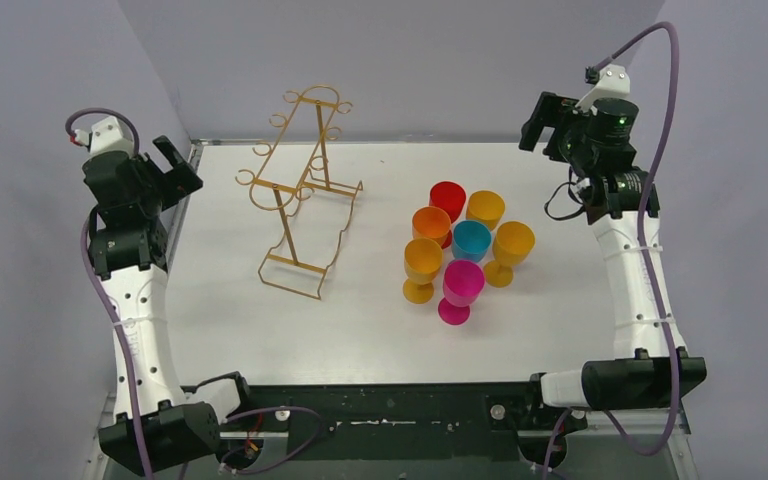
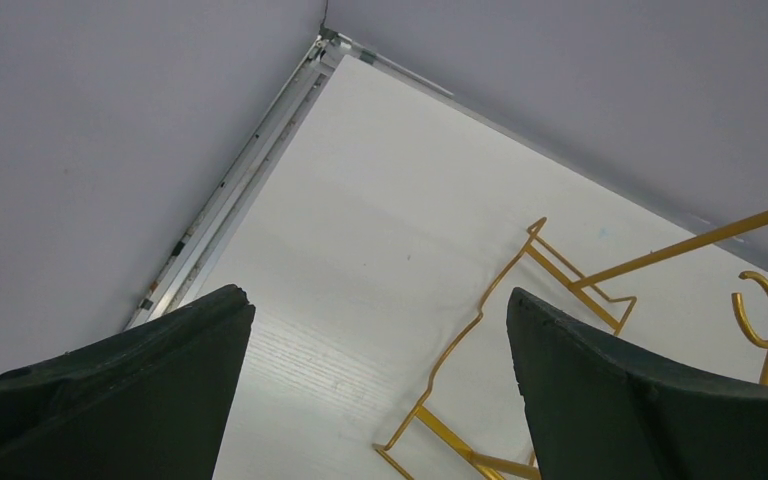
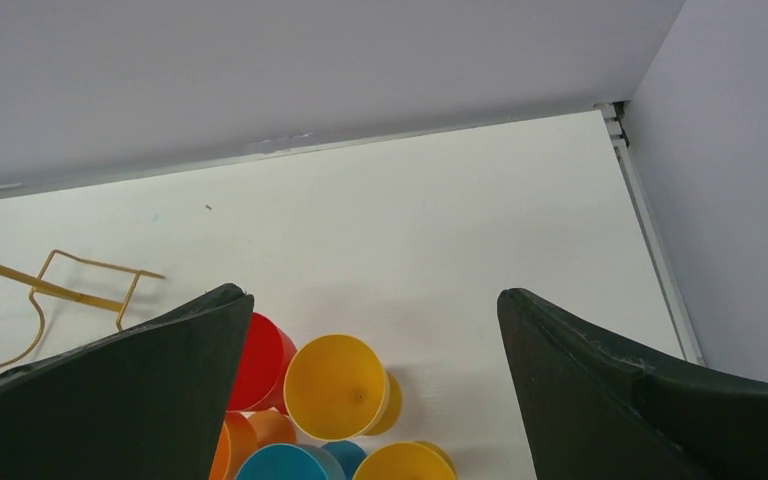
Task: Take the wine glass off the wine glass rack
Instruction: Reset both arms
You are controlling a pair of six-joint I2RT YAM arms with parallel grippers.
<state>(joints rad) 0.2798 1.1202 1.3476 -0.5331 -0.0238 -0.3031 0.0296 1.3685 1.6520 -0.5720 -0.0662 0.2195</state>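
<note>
Left gripper (image 1: 175,168), raised over the table's (image 1: 360,330) 9 o'clock edge, has its fingers spread wide with nothing between them; the right gripper (image 1: 540,125), raised near the 2 o'clock corner, is likewise spread wide and holds nothing. Seen from the top camera, the wine glass rack (image 1: 285,222) stands upright on its looped base at about 10 o'clock of the table's middle, near the left gripper but apart from it. Its long axis runs from roughly 7 o'clock to 1 o'clock, the two posts rising along that line with the hook arms curling out to either side. At the rack's 3 o'clock, well apart from it, seven wine glasses (image 1: 471,240) stand upright in a tight cluster on the tabletop. Only the top view gives the whole rack, the full cluster and both arms. The left wrist view, between that gripper's (image 2: 377,298) dark fingers, shows one end of the rack (image 2: 700,245) base, a few hooks at 3 o'clock, and a far table corner. The right wrist view looks past its gripper (image 3: 373,297) into the red glass (image 3: 260,360) and yellow glass (image 3: 335,385), with a corner of the rack (image 3: 35,288) at 9 o'clock.
</note>
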